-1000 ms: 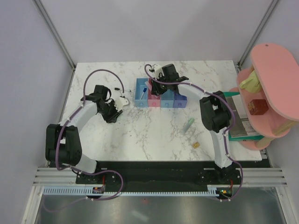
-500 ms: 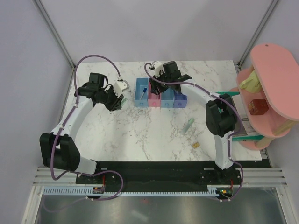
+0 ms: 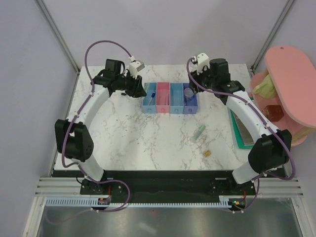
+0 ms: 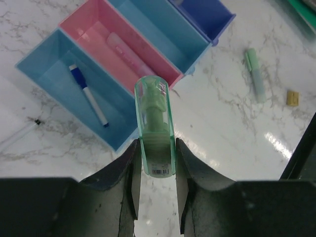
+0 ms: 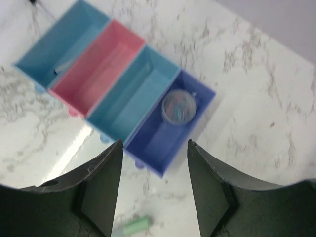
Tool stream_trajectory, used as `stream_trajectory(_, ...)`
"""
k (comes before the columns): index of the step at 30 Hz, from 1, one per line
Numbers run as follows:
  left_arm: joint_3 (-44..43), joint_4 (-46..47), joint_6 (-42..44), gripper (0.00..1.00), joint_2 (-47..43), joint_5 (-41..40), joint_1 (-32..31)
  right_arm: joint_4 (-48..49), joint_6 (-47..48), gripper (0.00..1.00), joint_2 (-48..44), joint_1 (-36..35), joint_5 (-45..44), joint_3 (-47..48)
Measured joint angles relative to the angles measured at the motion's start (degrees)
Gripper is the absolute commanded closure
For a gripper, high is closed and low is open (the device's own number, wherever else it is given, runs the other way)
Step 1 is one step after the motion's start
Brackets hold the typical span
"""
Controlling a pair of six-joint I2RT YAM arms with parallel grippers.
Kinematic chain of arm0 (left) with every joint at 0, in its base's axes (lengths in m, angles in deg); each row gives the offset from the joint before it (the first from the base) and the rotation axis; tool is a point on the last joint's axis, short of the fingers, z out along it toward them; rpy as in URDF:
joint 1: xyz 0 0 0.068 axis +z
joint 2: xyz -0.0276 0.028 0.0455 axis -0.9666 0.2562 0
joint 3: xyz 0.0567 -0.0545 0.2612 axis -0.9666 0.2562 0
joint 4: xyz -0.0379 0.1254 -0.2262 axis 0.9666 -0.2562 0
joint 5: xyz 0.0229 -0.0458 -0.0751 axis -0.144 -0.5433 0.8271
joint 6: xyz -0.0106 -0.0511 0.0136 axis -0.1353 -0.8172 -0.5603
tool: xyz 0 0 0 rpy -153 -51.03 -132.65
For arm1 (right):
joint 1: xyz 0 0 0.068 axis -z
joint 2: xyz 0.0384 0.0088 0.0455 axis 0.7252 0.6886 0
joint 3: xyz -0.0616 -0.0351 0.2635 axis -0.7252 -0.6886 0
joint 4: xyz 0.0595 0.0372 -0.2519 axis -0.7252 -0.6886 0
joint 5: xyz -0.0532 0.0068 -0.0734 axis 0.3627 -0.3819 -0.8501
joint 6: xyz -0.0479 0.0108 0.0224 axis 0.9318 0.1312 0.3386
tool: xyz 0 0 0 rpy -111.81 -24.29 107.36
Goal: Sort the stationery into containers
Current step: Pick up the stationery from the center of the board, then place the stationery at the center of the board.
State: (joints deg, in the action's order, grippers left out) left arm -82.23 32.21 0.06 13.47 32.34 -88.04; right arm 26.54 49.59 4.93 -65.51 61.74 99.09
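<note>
Left wrist: L gripper (image 4: 155, 148) clamped on pale green translucent bar (image 4: 154, 118). Right wrist: R gripper (image 5: 154, 145) jaws apart; clear round piece (image 5: 178, 107) in dark blue plastic bin (image 5: 157, 134).

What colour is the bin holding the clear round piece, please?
The bin is dark blue, shown best in the right wrist view.

The right wrist view is blurred throughout, but the clear round piece (image 5: 178, 108) in the dark blue bin (image 5: 157, 144) can still be made out. In the left wrist view the thin pen (image 4: 24, 129) runs off the left edge, and the lower end of the held green bar (image 4: 154, 113) shows between the fingers of the left gripper. Overhead, the right edge cuts off the pink shelf (image 3: 289, 69).
</note>
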Motion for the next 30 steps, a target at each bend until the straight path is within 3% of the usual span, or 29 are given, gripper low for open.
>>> stream_trajectory(11, -11.3, 12.5, -19.8, 0.98, 20.7, 2.2, -11.7, -14.0, 2.7, 0.4, -8.2, 0.8, 2.1, -22.1)
stream_trajectory(26, -27.4, 18.4, -26.8, 0.98, 36.6, -2.6, -14.6, -13.9, 1.2, 0.41, -7.5, 0.8, 3.9, -28.0)
stream_trajectory(30, -27.5, 18.6, -26.7, 0.9, 38.4, -3.8, -14.8, -12.5, 0.5, 0.41, -6.0, 0.8, 4.0, -29.0)
